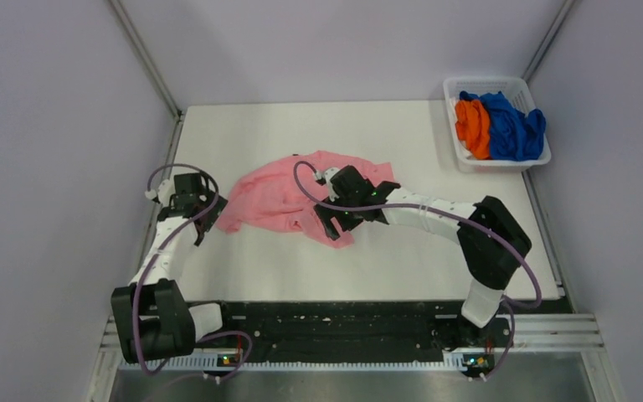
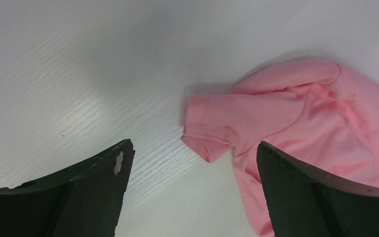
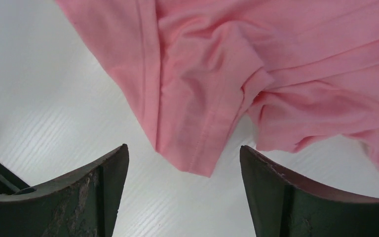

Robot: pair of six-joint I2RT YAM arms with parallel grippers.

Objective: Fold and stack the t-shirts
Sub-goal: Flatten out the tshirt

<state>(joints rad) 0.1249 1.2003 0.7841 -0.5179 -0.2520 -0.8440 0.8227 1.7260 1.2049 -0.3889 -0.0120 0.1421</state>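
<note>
**Hovering over the pink t-shirt, both end effectors wide open**

And here we are on the white surface (image 1: 368, 260), with the pink t-shirt (image 1: 280, 197) sprawled across the middle of it, rumpled and unfolded, creases running every which way. It lies flat on the surface between the two arms, nearer the left side than the right.

Over to the right end effector (image 3: 183, 150): it sits at the near right edge of the pink cloth, fingers spread wide, released, nothing between them. In its wrist view a hemmed flap of the shirt hangs down into the gap between the two dark fingers, with bare surface on either side.

Now the left end effector (image 2: 193, 150), at the shirt's left edge. It is released too, fingers well apart and gripping nothing. Its wrist view shows a short sleeve (image 2: 209, 128) lying on the surface just ahead of the gap, cuff pointing to the left.

Far right corner: a white basket (image 1: 455, 134), well apart from the action. Inside it, the blue t-shirt (image 1: 515, 126) is bunched up on the right, and the orange t-shirt (image 1: 473, 126) is crumpled against it on the left, the two touching.
</note>
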